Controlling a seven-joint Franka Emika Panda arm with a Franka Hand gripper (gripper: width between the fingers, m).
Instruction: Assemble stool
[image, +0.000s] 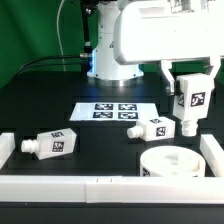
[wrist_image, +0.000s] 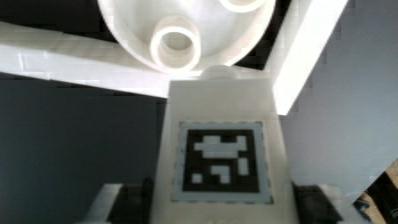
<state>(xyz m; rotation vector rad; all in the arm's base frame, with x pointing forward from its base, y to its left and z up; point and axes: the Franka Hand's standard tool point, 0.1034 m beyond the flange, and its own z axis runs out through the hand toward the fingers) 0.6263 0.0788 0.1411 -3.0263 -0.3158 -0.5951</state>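
Observation:
My gripper (image: 188, 92) is shut on a white stool leg (image: 190, 104), holding it upright in the air at the exterior view's right, with its tag facing the camera. In the wrist view the held leg (wrist_image: 217, 130) runs out from between the dark fingers (wrist_image: 146, 202) toward the round seat (wrist_image: 178, 30), whose ring sockets show beyond its tip. The seat (image: 172, 162) lies flat on the table just below and a little to the left of the leg. Two more legs lie on their sides: one (image: 152, 128) beside the seat, one (image: 55, 145) at the left.
The marker board (image: 113, 111) lies flat in the middle of the black table. White border rails run along the front (image: 100, 186), the left (image: 5, 150) and the right (image: 212, 155); the seat sits in the front right corner they form.

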